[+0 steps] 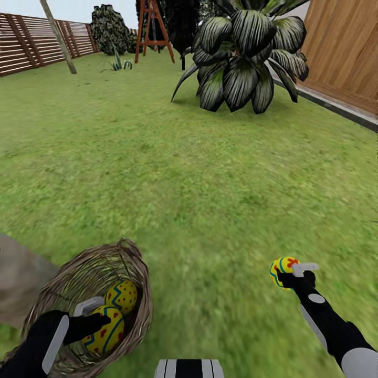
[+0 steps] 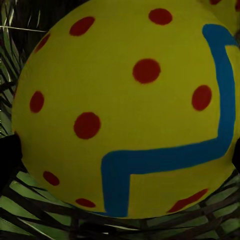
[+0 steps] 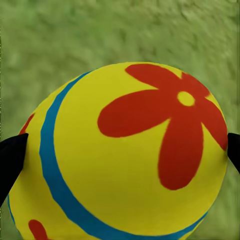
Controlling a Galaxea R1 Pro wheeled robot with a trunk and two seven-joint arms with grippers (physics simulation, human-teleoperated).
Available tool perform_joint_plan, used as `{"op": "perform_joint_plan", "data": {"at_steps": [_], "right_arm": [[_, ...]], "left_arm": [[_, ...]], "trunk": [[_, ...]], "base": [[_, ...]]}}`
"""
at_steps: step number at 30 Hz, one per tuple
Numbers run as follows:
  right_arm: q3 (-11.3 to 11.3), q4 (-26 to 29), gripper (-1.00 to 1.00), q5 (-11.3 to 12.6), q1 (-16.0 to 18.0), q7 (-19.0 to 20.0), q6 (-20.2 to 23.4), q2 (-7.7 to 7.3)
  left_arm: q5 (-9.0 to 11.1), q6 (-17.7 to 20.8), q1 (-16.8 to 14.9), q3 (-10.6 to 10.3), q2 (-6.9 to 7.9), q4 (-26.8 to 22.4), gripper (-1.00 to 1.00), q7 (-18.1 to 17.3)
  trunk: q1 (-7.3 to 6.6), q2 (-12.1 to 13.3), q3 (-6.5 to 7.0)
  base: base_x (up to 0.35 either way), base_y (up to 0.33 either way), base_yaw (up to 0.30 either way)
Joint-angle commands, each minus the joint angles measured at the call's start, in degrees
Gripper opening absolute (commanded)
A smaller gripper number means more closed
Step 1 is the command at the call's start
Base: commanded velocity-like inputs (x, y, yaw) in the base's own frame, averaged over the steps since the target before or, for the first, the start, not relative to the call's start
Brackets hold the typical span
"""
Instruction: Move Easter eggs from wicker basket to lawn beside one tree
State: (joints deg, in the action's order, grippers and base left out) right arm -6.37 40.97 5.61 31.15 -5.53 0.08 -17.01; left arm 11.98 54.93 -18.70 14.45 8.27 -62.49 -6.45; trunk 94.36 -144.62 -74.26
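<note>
The brown wicker basket (image 1: 58, 294) lies tipped on the lawn (image 1: 199, 178) at the lower left, its mouth facing me. Two yellow Easter eggs rest inside: a zigzag-striped one (image 1: 123, 295) and, in front of it, a red-dotted one (image 1: 107, 331). My left gripper (image 1: 93, 316) reaches into the basket, and its black fingertips (image 2: 7, 160) press both sides of the dotted egg (image 2: 125, 100). At the lower right, my right gripper (image 1: 295, 275) is shut on a third egg (image 1: 281, 271) with a red flower (image 3: 150, 150), held above the grass.
A grey-brown mottled bulk (image 1: 21, 278) sits at the left edge right behind the basket. Far off stand a pale leaning trunk (image 1: 59, 37), a slat fence (image 1: 31, 42), a dark shrub (image 1: 110, 26), a red wooden frame (image 1: 153, 31), a big leafy plant (image 1: 247, 58) and a wooden wall (image 1: 346, 47).
</note>
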Motion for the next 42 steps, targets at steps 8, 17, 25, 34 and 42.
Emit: {"op": "perform_joint_plan", "data": {"at_steps": [8, 17, 25, 34, 42], "right_arm": [[-0.48, -0.01, -1.00, 0.55, -0.01, -0.53, -0.17, -0.08], [-2.77, 2.44, -1.00, 0.67, 0.03, 7.84, 19.00, -0.78], [-3.05, 4.16, -1.00, 0.29, 0.05, 7.20, 53.42, -0.30], [-3.03, 4.77, -1.00, 0.28, -0.01, 7.16, 52.69, -0.30], [-2.99, 4.82, -1.00, 0.28, 0.02, 7.16, 52.66, -0.30]], "left_arm": [[-0.11, 0.27, -0.02, 0.05, -0.01, -0.25, -1.00, -0.35], [-0.11, 0.01, -0.02, 0.15, -0.35, -1.76, -1.00, -0.67], [-0.23, 0.00, -0.02, 0.14, -3.04, -1.53, -1.00, -0.67], [-0.40, 0.02, -0.02, 0.17, -2.91, -1.95, -1.00, -0.28], [-0.51, 0.09, -0.02, 0.49, -2.91, -1.94, -1.00, -0.32]], "trunk": [[-0.21, 0.09, 1.74], [-0.45, 0.21, 3.73], [-0.65, 0.32, 5.50], [-0.88, 0.44, 7.50], [-1.09, 0.55, 9.27]], "base": [[0.000, 0.000, 0.000], [0.000, 0.000, 0.000], [0.000, 0.000, 0.000], [0.000, 0.000, 0.000], [0.000, 0.000, 0.000]]}}
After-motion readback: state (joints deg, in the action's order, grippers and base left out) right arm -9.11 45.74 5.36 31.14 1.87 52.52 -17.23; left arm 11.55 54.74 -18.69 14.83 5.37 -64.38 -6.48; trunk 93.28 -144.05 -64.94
